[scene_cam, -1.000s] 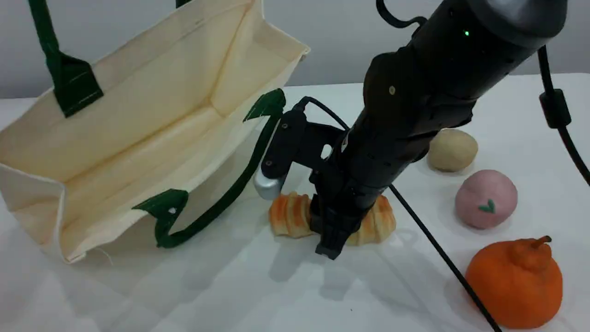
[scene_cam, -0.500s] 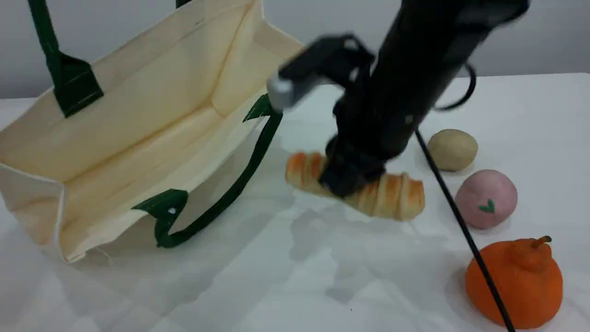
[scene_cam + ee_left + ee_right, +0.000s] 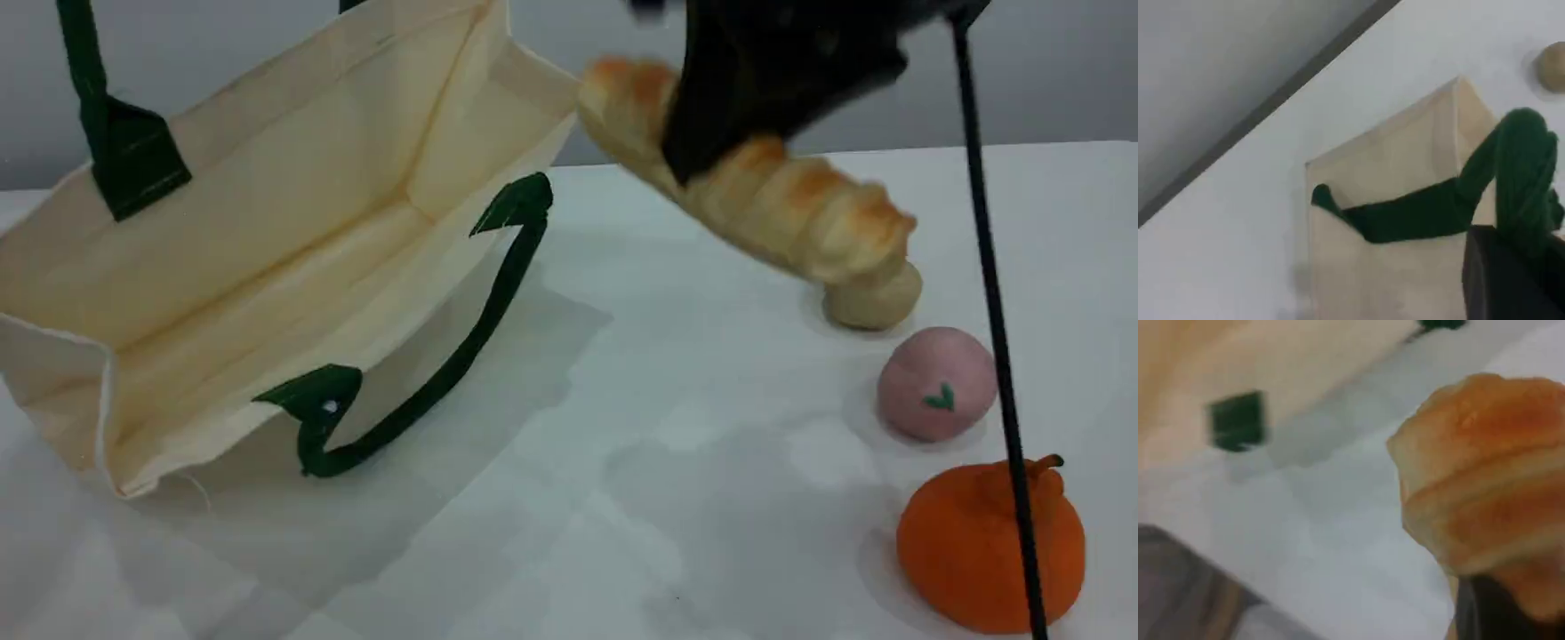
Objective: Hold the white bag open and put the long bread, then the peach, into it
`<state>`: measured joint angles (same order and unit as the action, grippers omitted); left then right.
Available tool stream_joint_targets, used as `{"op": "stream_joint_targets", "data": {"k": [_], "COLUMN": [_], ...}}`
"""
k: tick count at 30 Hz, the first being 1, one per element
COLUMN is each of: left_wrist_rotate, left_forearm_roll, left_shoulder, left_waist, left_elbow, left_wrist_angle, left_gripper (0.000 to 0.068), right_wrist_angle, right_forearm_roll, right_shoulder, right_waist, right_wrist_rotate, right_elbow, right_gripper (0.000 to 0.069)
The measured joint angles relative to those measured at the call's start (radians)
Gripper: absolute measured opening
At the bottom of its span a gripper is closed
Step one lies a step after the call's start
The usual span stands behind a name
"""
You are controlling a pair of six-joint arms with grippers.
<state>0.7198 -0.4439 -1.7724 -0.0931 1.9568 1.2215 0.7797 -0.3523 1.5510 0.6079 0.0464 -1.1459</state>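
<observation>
The white bag (image 3: pixel 267 222) lies open on its side at the left, mouth toward the camera. Its upper green handle (image 3: pixel 84 62) runs up out of the scene view. In the left wrist view that green handle (image 3: pixel 1438 207) loops into my left gripper (image 3: pixel 1518 267), which is shut on it. High in the air by the bag's right edge, my right gripper (image 3: pixel 702 142) is shut on the long bread (image 3: pixel 782 204), which tilts down to the right. The long bread (image 3: pixel 1485 487) fills the right part of the right wrist view. The peach (image 3: pixel 938 382) rests on the table at the right.
A tan ball (image 3: pixel 876 302) sits behind the peach, partly hidden by the loaf. A large orange fruit (image 3: pixel 991 542) stands at the front right. A black cable (image 3: pixel 996 329) hangs down across the right side. The bag's lower handle (image 3: pixel 427 391) lies on the table.
My right gripper has lifted the long bread off the table, up and back toward the bag's upper right edge. The bag and the fruits have stayed put.
</observation>
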Motion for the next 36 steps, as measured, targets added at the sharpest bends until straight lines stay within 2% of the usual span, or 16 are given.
{"op": "stream_joint_targets", "data": {"k": [5,12,19,25,36], "left_wrist_rotate": [0.035,0.052,0.065,0.066,0.066], "left_forearm_roll": [-0.062,-0.113,-0.101,-0.097,-0.080], "left_shoulder": [0.000,0.000,0.000,0.000,0.000], "left_waist": [0.000,-0.003,-0.058,-0.061,-0.061], "left_elbow": [0.000,0.000,0.000,0.000,0.000], "left_wrist_angle": [0.000,0.000,-0.001,0.000,0.000], "left_gripper": [0.0098,0.0098,0.0098,0.0098,0.0097], "right_wrist_angle": [0.031,0.025,-0.008,-0.071,-0.178], "right_forearm_roll": [-0.204,-0.552,-0.811,-0.927,-1.017], "right_shoulder": [-0.079,-0.061,0.019,0.103,0.263], "right_waist": [0.000,0.000,0.000,0.000,0.000], "right_wrist_rotate": [0.047,0.185,0.290,0.368,0.450], "right_elbow": [-0.001,-0.001,-0.001,-0.001,-0.001], "right_gripper": [0.0102,0.0098,0.0098,0.0096,0.0096]}}
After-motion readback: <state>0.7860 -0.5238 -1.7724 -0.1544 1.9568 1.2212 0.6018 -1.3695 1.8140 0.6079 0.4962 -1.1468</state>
